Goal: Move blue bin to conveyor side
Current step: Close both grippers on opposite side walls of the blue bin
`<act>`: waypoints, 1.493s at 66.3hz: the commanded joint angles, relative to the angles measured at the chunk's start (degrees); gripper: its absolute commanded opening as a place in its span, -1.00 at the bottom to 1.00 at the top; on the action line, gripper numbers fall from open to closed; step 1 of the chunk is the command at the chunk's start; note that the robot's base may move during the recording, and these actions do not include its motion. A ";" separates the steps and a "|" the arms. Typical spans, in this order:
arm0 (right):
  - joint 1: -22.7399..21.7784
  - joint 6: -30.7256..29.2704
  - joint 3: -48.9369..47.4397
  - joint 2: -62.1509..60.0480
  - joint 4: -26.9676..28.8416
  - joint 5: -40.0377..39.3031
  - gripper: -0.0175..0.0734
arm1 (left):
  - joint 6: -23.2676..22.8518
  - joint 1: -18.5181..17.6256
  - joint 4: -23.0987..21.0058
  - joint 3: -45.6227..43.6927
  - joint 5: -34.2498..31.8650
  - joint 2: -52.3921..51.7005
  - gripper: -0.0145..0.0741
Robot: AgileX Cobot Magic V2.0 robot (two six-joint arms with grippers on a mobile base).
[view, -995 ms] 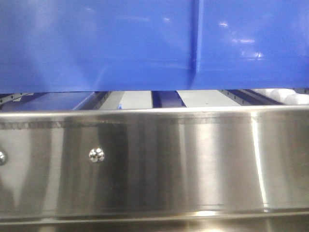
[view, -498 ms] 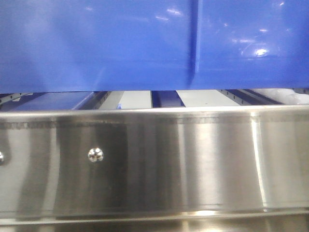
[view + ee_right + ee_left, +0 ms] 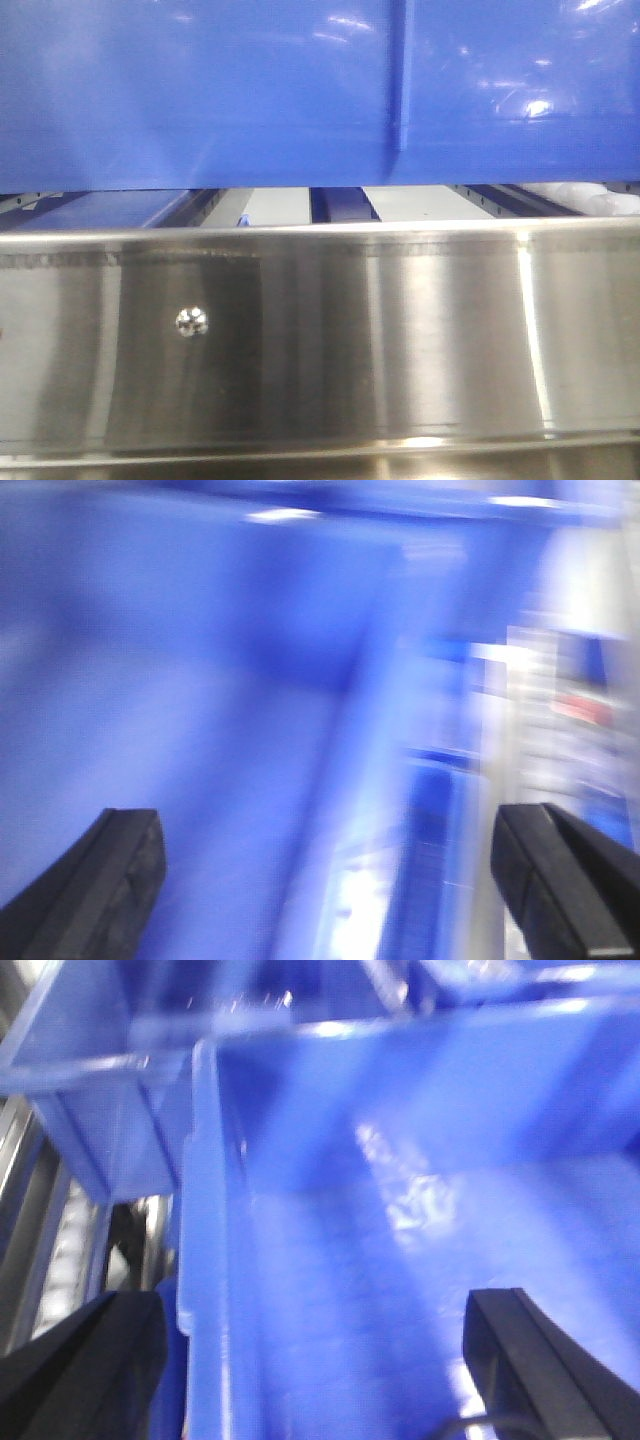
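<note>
Fingers [image 3: 90,1360] of your left gripper [image 3: 315,1305] stand wide apart, one outside the blue bin [image 3: 400,1260] and one inside, straddling its rim wall without pinching it. On the right gripper [image 3: 325,820] the fingers [image 3: 100,880] are equally spread. That view is smeared, so you cannot tell whether either one touches plastic. From the front, the bin's glossy ribbed wall fills the upper frame. Its bottom edge sits just above a brushed steel rail [image 3: 320,330], with pale and blue slats showing through the gap. No dark belt is visible, so judge the conveyor side as not yet reached. Your risk is grip. With nothing clamped, the bin could slide or tilt between the spread fingers, and its low edge could snag that rail if it sags.
</note>
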 commanded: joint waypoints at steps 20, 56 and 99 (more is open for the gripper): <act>0.08 2.35 -0.75 3.51 -1.33 -0.20 0.60 | 2.25 2.95 -0.32 -0.46 -0.41 4.01 0.47; 0.08 2.47 -0.75 4.91 -1.69 -0.20 0.60 | 10.46 13.22 -7.93 -0.46 -1.39 9.79 0.47; 0.08 5.51 -0.75 15.33 -3.96 -0.20 0.60 | 11.83 13.20 -7.35 -4.11 -1.89 18.21 0.47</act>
